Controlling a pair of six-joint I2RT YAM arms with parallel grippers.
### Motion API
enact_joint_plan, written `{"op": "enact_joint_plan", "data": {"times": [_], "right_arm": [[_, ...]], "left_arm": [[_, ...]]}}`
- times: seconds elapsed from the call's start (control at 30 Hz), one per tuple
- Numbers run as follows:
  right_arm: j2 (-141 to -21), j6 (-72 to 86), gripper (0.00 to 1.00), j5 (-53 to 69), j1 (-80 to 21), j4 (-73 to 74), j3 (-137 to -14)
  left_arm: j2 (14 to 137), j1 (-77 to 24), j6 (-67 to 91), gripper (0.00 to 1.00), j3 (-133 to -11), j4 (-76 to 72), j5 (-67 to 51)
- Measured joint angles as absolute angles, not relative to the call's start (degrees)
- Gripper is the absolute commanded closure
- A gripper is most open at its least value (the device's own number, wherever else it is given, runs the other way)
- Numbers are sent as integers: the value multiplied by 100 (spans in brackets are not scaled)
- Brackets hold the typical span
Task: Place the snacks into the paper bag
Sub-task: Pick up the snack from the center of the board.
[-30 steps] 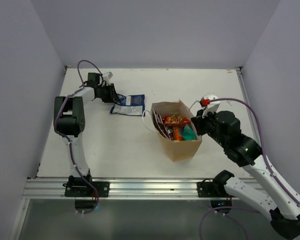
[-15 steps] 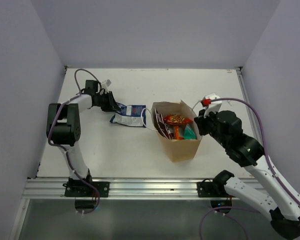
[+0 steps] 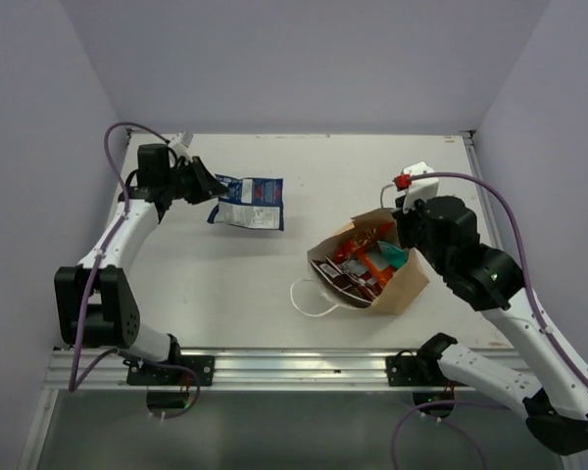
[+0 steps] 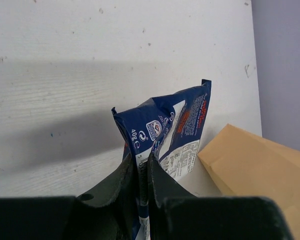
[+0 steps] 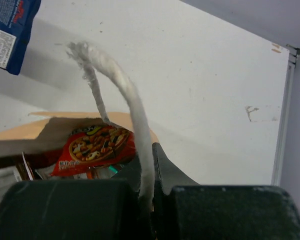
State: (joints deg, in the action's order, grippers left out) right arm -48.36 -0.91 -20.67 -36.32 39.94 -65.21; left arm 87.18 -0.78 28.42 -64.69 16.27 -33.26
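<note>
My left gripper is shut on the edge of a blue-white snack packet, which hangs above the table at the back left. The tan paper bag leans over right of centre, its mouth turned left. Several snacks show inside, among them a red packet. My right gripper is shut on one white cord handle at the bag's far rim. The other handle lies looped on the table.
The white tabletop is bounded by grey walls left, right and behind. An aluminium rail with both arm bases runs along the near edge. The blue packet shows at the upper left corner of the right wrist view.
The left gripper closed on the blue-white packet and lifted it off the table as its arm swung left. The right gripper pulled the handle, tipping the bag over and shifting it to the right.
</note>
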Motion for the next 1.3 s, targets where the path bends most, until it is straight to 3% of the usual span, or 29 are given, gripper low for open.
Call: {"op": "enact_joint_plan", "data": {"times": [0.57,1.0,1.3], "right_arm": [[-5621,-504,100,-2180,-3640,3776,-6834],[-5739,-340,100,-1824,-4388,3815,-6825],[-6119,-38,100,-1929,-5081,3752,-6888]], "left_arm": [[6066,-158,4178,100,-5911,1684,-3138],[5437,-384,4228,100,-6930,2744,-3371],[4604,-403,4268,100,-6643,2954,-3599]]}}
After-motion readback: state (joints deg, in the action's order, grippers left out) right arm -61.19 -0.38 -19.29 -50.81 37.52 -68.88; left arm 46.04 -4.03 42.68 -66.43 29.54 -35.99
